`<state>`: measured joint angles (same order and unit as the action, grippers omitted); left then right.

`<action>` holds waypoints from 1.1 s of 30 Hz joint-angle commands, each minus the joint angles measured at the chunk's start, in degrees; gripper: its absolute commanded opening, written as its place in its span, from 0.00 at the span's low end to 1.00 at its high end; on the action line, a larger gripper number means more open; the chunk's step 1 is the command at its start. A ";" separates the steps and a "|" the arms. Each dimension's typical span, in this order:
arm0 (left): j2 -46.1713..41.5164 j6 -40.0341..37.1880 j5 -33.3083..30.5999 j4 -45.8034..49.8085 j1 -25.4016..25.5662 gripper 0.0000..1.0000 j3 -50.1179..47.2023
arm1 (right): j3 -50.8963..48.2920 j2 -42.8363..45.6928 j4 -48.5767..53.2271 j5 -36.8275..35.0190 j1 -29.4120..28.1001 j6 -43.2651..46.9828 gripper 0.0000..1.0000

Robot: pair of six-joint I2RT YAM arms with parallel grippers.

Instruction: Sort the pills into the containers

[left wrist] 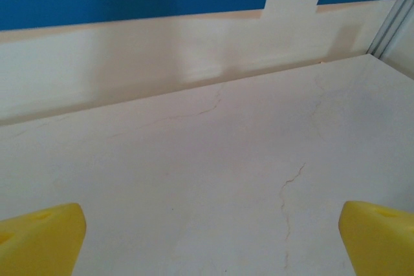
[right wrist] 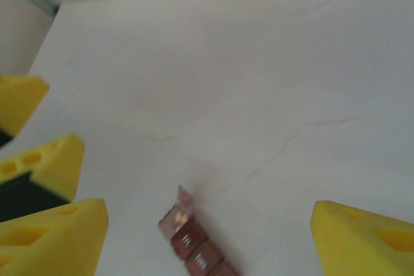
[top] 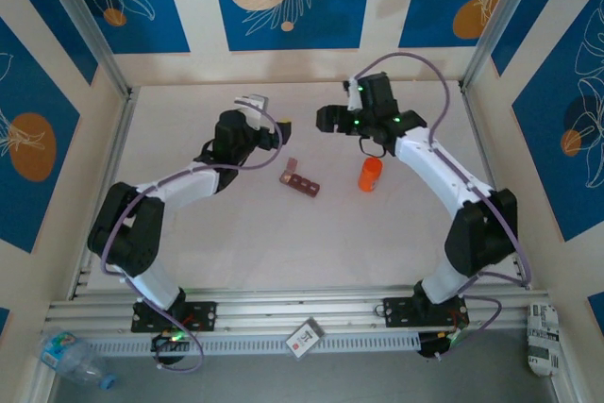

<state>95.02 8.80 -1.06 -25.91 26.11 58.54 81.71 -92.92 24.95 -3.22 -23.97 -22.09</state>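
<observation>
The containers [top: 299, 179] are a short reddish-brown strip of joined compartments lying mid-table. In the right wrist view the containers [right wrist: 197, 250] lie low in the frame, below the gap between the yellow fingers. The lid of the end compartment stands up, and a pale blurred spot sits inside; I cannot tell whether it is a pill. My right gripper [right wrist: 208, 240] is open and touches nothing; it hovers behind the strip [top: 327, 120]. My left gripper [left wrist: 210, 244] is open wide over bare table, back left of the strip [top: 280, 126].
A small orange bottle [top: 370, 175] stands upright to the right of the strip. Two more yellow finger pieces [right wrist: 39, 159] show at the left edge of the right wrist view. The back wall [left wrist: 162, 50] rises close ahead of the left gripper.
</observation>
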 commanded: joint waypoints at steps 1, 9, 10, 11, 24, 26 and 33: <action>1.42 3.76 3.47 3.69 -2.60 1.00 3.59 | 2.26 -4.21 8.45 4.96 -2.66 1.08 0.82; 8.46 1.41 6.19 19.86 -4.21 0.88 14.78 | 4.07 -12.94 12.52 5.75 -5.86 0.55 0.81; 9.33 0.74 7.02 21.33 -4.22 0.81 15.89 | 4.09 -13.67 12.92 5.07 -6.12 0.44 0.81; 10.20 0.35 7.73 22.83 -4.23 0.71 17.22 | 4.16 -14.45 13.33 4.30 -6.39 0.40 0.81; 15.03 1.77 10.51 29.29 -3.62 0.00 22.89 | 1.40 -19.99 12.76 1.12 -7.49 0.20 0.80; 15.82 1.79 11.18 30.94 -3.43 0.00 24.07 | 1.35 -20.53 12.58 0.79 -7.51 0.20 0.80; 19.96 0.94 16.09 38.65 -2.60 0.00 30.30 | 0.99 -22.25 12.49 -0.28 -7.24 0.29 0.79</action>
<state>113.12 10.00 11.40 7.94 22.85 85.97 83.46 -114.15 36.93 -2.85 -31.07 -21.98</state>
